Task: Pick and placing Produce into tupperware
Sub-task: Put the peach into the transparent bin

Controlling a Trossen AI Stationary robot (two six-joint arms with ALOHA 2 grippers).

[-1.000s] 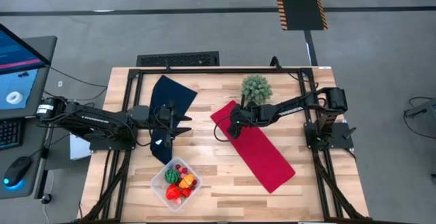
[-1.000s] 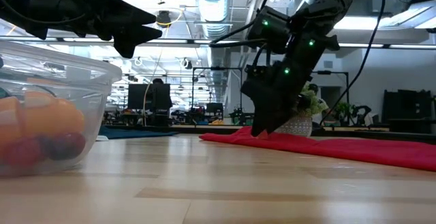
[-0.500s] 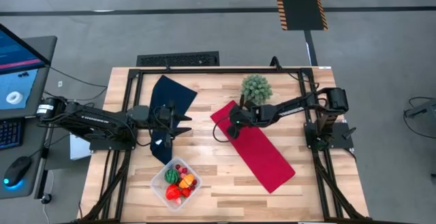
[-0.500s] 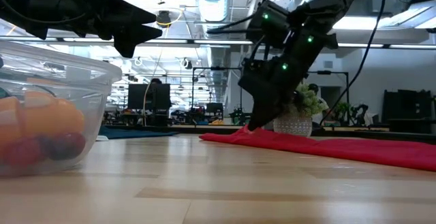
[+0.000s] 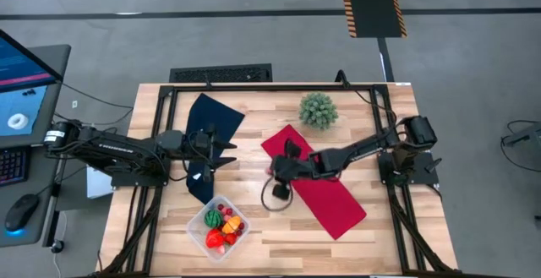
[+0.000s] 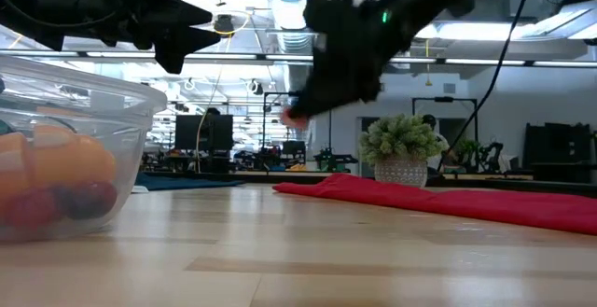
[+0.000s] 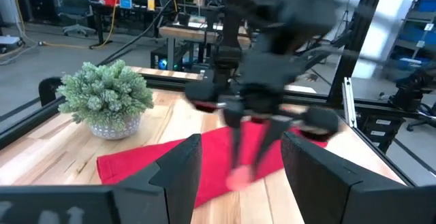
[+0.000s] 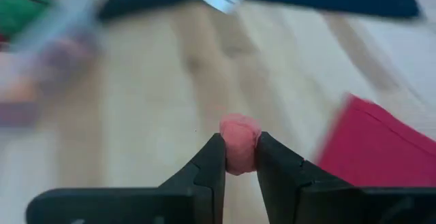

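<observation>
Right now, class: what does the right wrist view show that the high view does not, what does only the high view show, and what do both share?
Only the right wrist view clearly shows the pink piece pinched between the right gripper fingertips.

Only the high view shows the whole table, the plant ball, the left gripper over the blue cloth, and the separate produce in the tupperware.

Both show the red cloth, the blue cloth, the wooden tabletop and the tupperware, blurred in the wrist view.

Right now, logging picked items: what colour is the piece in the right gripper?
Pink piece, pinched in the right gripper; clearest in the right wrist view.
</observation>
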